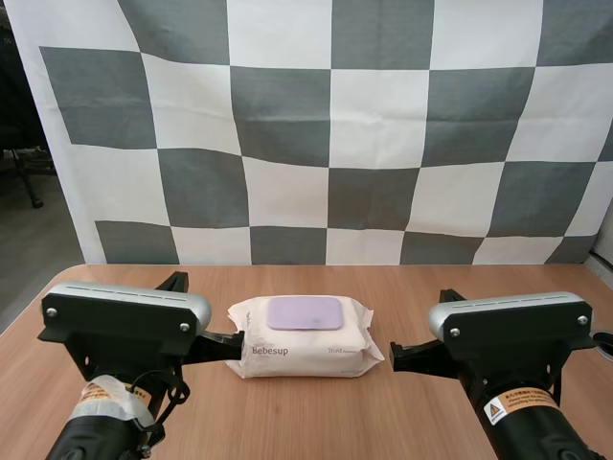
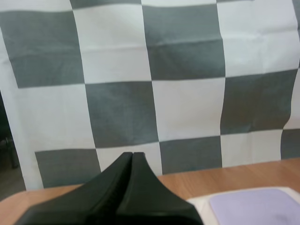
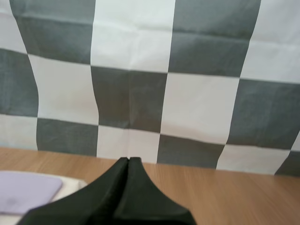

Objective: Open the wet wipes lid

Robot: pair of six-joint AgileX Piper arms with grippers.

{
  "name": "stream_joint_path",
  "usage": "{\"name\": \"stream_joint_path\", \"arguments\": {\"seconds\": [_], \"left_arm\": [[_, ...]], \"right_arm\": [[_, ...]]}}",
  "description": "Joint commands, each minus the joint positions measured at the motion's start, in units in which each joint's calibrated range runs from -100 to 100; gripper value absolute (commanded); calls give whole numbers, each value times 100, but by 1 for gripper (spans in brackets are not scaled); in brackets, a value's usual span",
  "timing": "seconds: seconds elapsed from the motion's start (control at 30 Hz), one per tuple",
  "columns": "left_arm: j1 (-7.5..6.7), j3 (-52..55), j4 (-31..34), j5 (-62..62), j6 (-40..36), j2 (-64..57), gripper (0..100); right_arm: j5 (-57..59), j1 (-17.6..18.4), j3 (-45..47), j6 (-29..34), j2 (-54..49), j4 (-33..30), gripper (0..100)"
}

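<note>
High view: the pack of wet wipes (image 1: 305, 350) lies flat at the middle of the wooden table (image 1: 316, 412), its lilac lid (image 1: 305, 312) on top. The left gripper (image 2: 132, 157), fingers pressed together on nothing, sits at the pack's 9 o'clock, right by its edge. The right gripper (image 3: 128, 161), likewise closed and empty, sits at its 3 o'clock, near but apart.

Open table (image 1: 306, 422) apparently surrounds the wipes pack (image 1: 305, 337).

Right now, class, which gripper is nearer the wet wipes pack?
Left, narrowly. The left gripper overlaps the left end of the wet wipes pack; the right gripper sits just off its right end, a slim gap showing.
</note>
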Motion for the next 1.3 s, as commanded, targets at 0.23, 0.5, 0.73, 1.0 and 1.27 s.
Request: {"name": "stream_joint_path", "arguments": {"seconds": [0.23,0.5,0.73,1.0,1.27], "left_arm": [[0,-534,662,-9370,-2,0,0],[0,-3349,493,-3766,-76,455,0],[0,-6074,1536,894,1008,2059,0],[270,-6374,1505,5992,2870,3235,0],[494,-5838,1516,6112,2763,3600,0]], "right_arm": [[-10289,0,-31,-60,0,3,0],[-5657,-37,-2655,-883,300,598,0],[635,-182,-5503,-1010,2405,-1004,0],[4137,-232,-6286,-1098,4391,-1177,0],[4150,-232,-6286,-1098,5144,-1437,0]]}}
